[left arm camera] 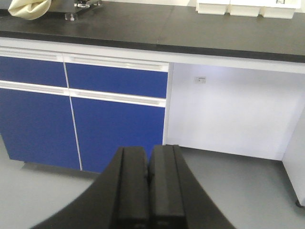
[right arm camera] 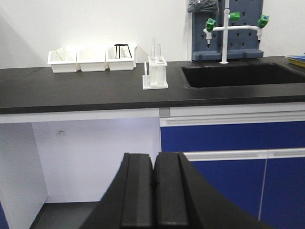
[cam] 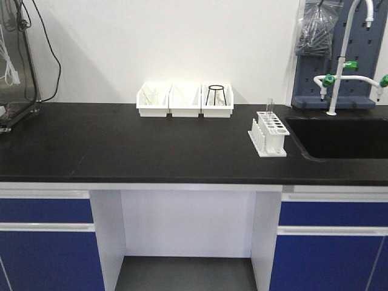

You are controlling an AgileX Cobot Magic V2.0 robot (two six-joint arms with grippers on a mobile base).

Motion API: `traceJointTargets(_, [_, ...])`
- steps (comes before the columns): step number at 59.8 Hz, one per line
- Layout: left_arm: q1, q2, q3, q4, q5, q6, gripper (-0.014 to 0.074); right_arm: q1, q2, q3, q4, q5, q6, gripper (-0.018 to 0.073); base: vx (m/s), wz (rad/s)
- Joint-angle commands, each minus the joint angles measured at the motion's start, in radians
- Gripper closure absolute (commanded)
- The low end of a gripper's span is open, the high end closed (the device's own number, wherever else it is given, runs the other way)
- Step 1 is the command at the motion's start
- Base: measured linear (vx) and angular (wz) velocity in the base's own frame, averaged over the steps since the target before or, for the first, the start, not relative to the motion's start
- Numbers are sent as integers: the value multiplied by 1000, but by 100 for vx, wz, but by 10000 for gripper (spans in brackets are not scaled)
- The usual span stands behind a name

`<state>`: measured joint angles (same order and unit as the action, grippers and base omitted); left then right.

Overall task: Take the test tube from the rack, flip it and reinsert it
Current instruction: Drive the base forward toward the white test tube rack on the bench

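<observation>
The small white rack point(cam: 268, 134) stands on the black counter just left of the sink; the right wrist view shows the rack point(right arm camera: 156, 73) from the front. A slim clear test tube point(cam: 270, 107) stands upright in its far end, rising above the top plate. In the right wrist view two thin tubes point(right arm camera: 153, 46) stick up from it. My left gripper point(left arm camera: 148, 155) is shut with nothing in it, low before the blue cabinet doors. My right gripper point(right arm camera: 154, 160) is also shut and empty, above counter height, far from the rack.
Three white open-front bins point(cam: 184, 100) sit at the back wall, one holding a black wire stand point(cam: 216, 95). A black sink point(cam: 339, 137) with a white tap point(cam: 342, 60) lies right of the rack. Blue cabinets point(cam: 45, 242) flank a knee gap under the counter.
</observation>
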<state>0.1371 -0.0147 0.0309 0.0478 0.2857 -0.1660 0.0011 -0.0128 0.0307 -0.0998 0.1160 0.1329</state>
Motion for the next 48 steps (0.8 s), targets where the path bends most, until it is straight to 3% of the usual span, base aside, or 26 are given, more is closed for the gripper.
traceJointTargets(1, [1,-3,2,-4,-83,0,603,0,-1,0,-2,-79,-7,571,41,5])
traceJointTargets(10, [-32,-3,2,-4,-83,0,603,0,-1,0,-2,-79,-7,571,43,1])
traceJointTargets(48, [-33,-3,2,-4,-83,0,603,0,-1,0,-2,-79,-7,571,45,-7])
